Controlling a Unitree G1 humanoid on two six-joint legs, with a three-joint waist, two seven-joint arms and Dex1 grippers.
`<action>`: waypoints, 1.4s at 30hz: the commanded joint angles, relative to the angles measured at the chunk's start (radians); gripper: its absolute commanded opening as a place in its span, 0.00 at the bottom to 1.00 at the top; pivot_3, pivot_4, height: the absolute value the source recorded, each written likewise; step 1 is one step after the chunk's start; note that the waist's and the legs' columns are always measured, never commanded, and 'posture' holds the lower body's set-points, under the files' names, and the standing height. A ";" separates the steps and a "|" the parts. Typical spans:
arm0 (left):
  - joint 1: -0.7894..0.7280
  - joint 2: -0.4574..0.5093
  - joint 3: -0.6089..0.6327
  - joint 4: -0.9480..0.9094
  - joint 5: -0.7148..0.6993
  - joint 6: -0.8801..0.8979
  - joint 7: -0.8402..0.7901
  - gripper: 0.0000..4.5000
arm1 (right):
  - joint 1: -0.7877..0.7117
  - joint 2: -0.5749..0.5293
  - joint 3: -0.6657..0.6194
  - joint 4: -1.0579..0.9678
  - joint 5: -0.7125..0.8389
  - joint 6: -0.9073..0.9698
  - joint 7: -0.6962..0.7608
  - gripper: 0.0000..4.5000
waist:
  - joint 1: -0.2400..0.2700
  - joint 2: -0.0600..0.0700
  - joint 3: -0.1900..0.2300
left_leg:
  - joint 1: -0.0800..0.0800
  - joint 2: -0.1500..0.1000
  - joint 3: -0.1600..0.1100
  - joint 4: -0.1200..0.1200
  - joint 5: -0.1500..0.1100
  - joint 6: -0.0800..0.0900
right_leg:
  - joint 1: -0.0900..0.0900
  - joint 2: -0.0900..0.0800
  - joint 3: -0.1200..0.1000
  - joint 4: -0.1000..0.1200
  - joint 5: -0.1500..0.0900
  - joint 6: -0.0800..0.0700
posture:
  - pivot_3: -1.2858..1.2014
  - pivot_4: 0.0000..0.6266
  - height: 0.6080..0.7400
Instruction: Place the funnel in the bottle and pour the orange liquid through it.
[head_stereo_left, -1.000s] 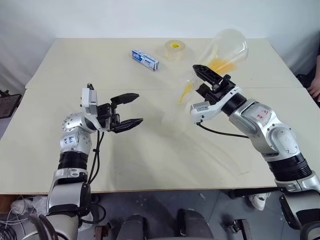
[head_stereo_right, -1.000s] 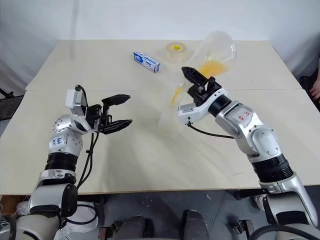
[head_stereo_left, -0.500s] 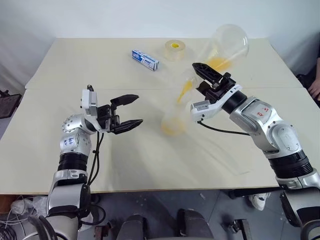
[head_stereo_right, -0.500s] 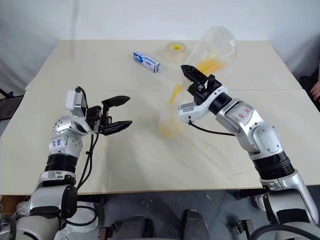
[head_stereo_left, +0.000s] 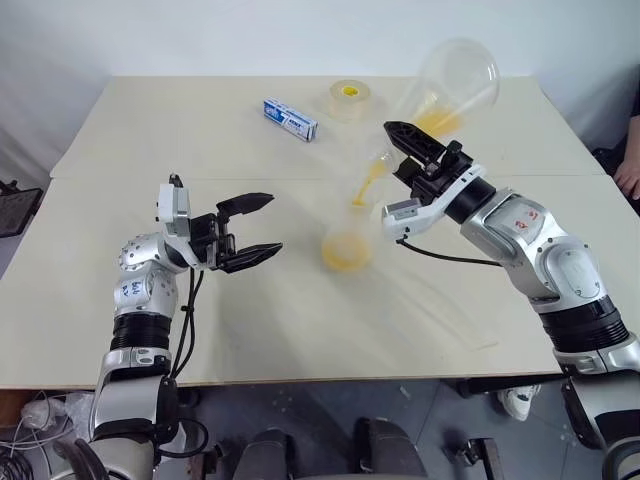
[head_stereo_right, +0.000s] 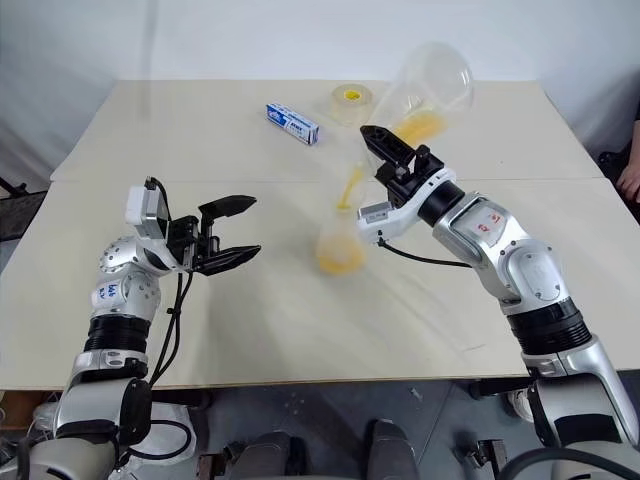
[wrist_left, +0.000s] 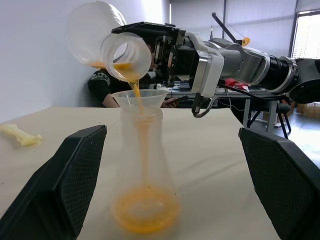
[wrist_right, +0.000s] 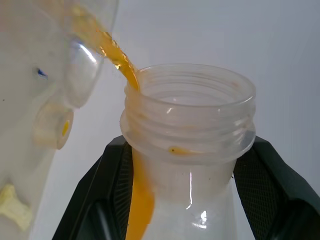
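The bottle (head_stereo_left: 347, 246) stands upright mid-table with the clear funnel (wrist_left: 139, 98) seated in its mouth. My right gripper (head_stereo_left: 401, 141) is shut on the ribbed neck of a big clear cone-shaped flask (head_stereo_left: 456, 78), which is tipped mouth-down over the funnel. The orange liquid (wrist_left: 144, 215) runs in a thin stream from the flask's mouth through the funnel and pools in the bottle's bottom. Some orange is still inside the flask. My left gripper (head_stereo_left: 254, 228) hovers open just left of the bottle, with nothing between its fingers (wrist_left: 75, 175).
A tape roll (head_stereo_left: 349, 97) with a yellow core and a small blue-and-white box (head_stereo_left: 291, 119) lie at the back of the table (head_stereo_left: 150, 140). A person's hand (head_stereo_left: 630, 176) shows at the far right edge, off the table.
The flask has tipped slightly steeper in my right gripper. An orange pool has formed in the bottle's bottom. The left gripper stays beside the bottle.
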 joint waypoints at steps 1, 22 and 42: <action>0.002 0.010 0.011 -0.037 -0.019 0.001 0.003 1.00 | -0.024 -0.017 -0.014 -0.013 0.000 -0.007 -0.023 0.54 | 0.000 0.000 0.000 | 0.000 0.000 0.000 0.000 0.000 0.000 | 0.000 0.000 0.000 0.000 0.000 0.000 | 0.52 0.24 1.00; -0.009 0.010 0.011 -0.024 -0.014 0.009 0.012 1.00 | -0.057 -0.032 -0.006 0.035 -0.015 -0.045 -0.047 0.54 | -0.001 0.000 0.000 | 0.000 0.000 0.000 0.000 0.000 0.000 | 0.000 0.000 0.000 0.000 0.000 0.000 | 0.52 0.24 1.00; -0.024 -0.001 0.018 -0.004 -0.018 -0.001 0.026 1.00 | -0.107 -0.060 0.022 0.091 -0.027 -0.107 -0.084 0.54 | -0.001 0.000 0.000 | 0.000 0.000 0.000 0.000 0.000 0.000 | 0.000 0.000 0.000 0.000 0.000 0.000 | 0.52 0.24 1.00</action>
